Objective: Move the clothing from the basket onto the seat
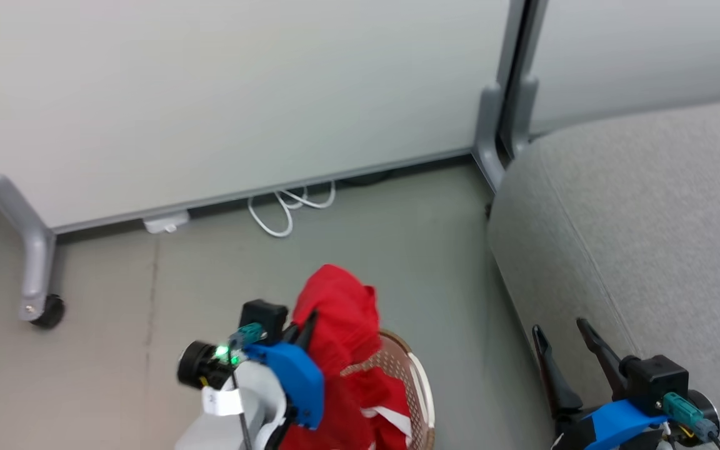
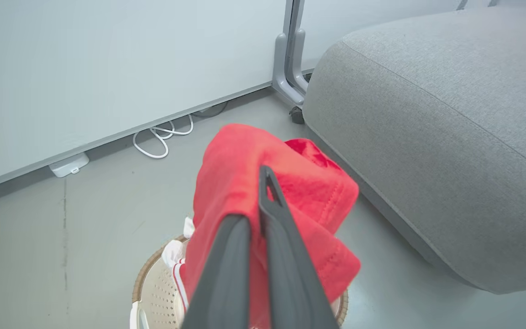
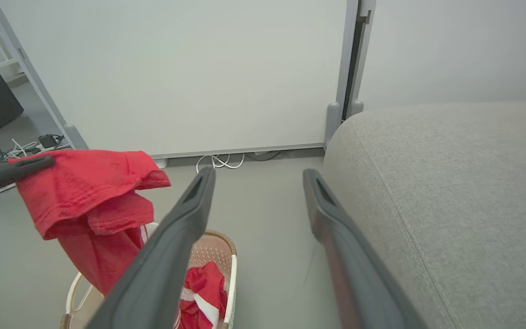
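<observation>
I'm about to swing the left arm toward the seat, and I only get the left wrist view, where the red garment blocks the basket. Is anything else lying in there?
Observer: Yes. The right wrist view shows a second red garment with a white stripe lying in the basket.
Operator: Is the right pincer in my way?
Observer: The right pincer is open and holds nothing, close to the rounded edge of the seat.
Operator: Does the held piece hang clear of the rim?
Observer: I cannot tell. From the left pincer the held garment drapes down to rim level, and the right pincer hides its end.
</observation>
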`<state>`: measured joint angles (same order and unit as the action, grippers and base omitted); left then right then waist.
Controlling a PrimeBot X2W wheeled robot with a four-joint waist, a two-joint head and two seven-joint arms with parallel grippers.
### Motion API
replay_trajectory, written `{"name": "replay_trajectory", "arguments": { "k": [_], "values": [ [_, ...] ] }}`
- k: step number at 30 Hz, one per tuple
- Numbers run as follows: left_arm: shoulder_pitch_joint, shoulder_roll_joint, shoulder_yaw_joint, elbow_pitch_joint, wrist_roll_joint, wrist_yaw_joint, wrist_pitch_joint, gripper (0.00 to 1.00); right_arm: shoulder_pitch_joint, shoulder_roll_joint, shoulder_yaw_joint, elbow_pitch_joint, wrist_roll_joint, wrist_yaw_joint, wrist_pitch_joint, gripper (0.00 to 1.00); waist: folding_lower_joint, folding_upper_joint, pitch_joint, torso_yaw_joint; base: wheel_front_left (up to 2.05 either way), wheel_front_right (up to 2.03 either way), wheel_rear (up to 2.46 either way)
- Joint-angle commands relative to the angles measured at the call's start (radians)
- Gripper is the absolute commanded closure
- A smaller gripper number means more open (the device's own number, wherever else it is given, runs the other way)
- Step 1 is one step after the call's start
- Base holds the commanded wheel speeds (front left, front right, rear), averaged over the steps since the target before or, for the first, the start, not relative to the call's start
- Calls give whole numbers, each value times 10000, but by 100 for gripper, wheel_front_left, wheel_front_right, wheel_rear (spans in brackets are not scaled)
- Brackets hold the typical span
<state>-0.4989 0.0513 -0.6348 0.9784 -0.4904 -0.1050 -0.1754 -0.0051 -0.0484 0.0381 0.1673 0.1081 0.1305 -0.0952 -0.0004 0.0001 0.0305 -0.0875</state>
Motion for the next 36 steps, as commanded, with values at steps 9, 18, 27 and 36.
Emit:
{"name": "replay_trajectory", "arguments": {
  "k": [9, 18, 27, 36],
  "values": [
    [-1020, -6, -1978, -1643, -811, 364, 243, 100, 488, -34, 210, -373, 136, 5, 285, 0, 4, -1, -819, 758, 0, 0, 0],
    [-2198, -11, -3557, -2829, -1998, 587, 465, 100, 541, -36, 502, -418, 200, 5, 421, 0, 4, -1, -952, 792, 0, 0, 0],
    [-3544, -7, -4785, -3352, -3073, 810, 592, 100, 421, -36, 712, -396, 277, 5, 469, 0, 4, -1, -887, 724, 0, 0, 0],
    [-4318, -7, -5519, -3457, -4175, 1182, 296, 100, 276, -36, 902, -319, 309, 5, 439, 0, 4, -1, -828, 619, 0, 0, 0]
  ]
}}
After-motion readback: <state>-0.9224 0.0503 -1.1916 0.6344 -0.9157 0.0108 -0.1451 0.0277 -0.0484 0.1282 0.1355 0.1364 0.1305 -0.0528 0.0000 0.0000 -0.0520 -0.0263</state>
